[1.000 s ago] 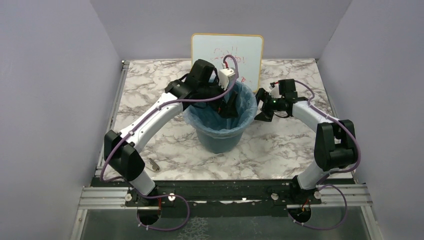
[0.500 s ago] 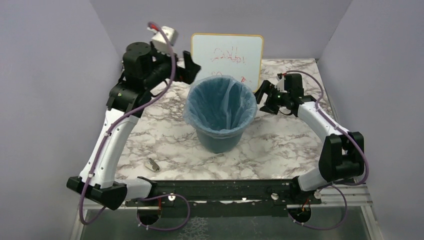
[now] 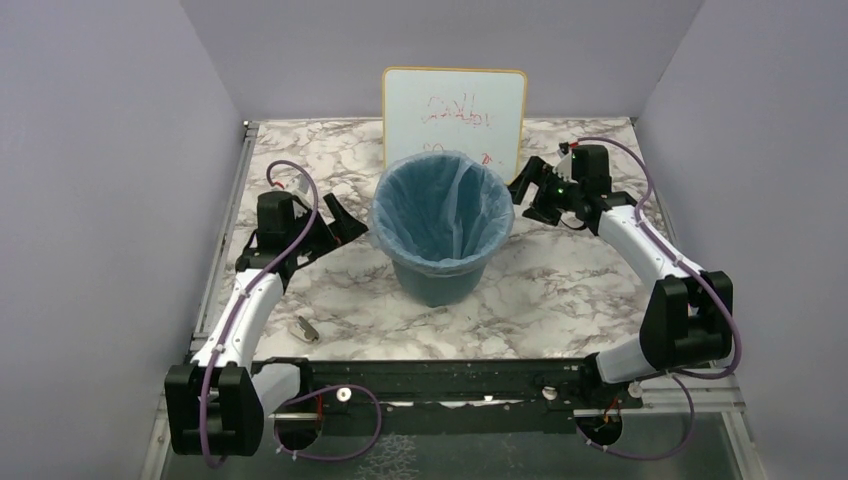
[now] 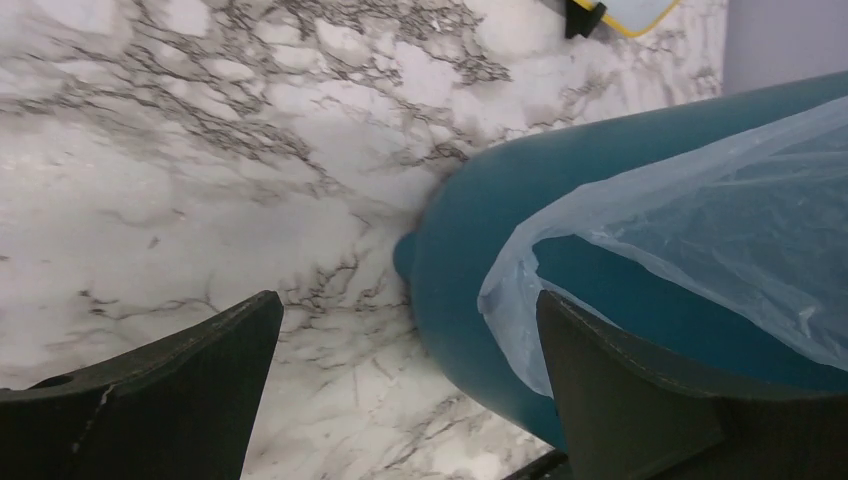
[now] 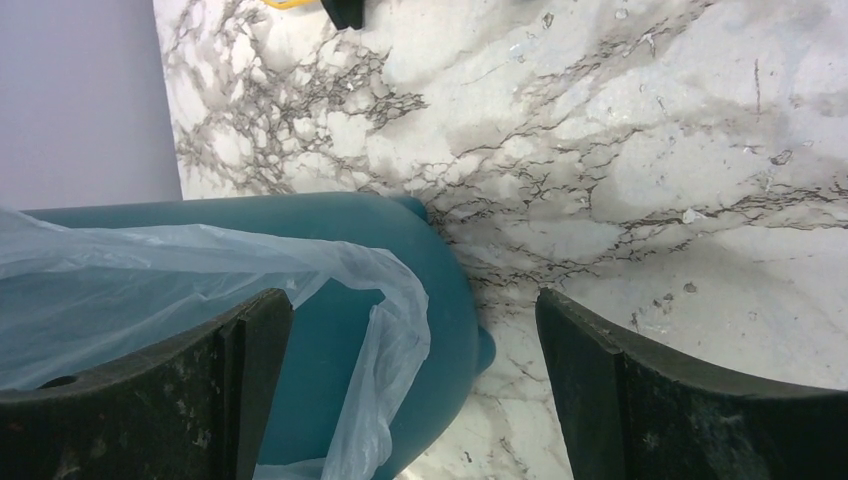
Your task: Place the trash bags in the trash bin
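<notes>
Scribbles in red on the whiteboard [image 3: 454, 105] were too faint to read, and a small grey object [image 3: 306, 327] near the table's [image 3: 560, 290] front edge was possibly a clip. The left gripper [image 3: 340, 220] had dropped from high beside the board to table level left of the trash bin [image 3: 440, 275]; the right gripper [image 3: 528, 190] barely shifted. Both stood wide apart, holding nothing. The trash bag [image 3: 442, 208] lined the bin, its edge folded over the rim.
</notes>
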`<action>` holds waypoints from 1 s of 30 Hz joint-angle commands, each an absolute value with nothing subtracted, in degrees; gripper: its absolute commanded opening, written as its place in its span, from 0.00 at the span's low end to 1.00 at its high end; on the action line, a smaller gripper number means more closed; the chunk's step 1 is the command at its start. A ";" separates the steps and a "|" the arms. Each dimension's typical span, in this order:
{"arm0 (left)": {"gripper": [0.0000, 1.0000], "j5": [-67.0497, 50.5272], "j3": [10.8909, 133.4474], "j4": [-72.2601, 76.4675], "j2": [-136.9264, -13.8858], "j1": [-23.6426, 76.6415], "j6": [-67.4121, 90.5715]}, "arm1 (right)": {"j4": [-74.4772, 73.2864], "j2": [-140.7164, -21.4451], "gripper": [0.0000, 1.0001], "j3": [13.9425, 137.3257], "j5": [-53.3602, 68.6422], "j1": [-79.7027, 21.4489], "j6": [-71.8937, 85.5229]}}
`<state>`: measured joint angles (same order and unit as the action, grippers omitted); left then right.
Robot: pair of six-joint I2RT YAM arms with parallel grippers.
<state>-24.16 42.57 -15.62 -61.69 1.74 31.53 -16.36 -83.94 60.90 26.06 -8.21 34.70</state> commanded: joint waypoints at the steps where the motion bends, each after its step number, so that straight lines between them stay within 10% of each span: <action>1: 0.99 -34.74 38.93 -2.98 -61.03 1.76 37.44 | -15.04 -85.35 0.98 61.48 28.91 -8.52 35.43; 30: 0.97 -37.19 29.39 7.20 -75.58 5.13 40.01 | -15.36 -94.32 0.98 54.64 41.63 -8.52 35.98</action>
<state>-37.71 30.72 5.48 -74.98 4.32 40.07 -15.05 -94.52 54.59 39.62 -8.21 36.84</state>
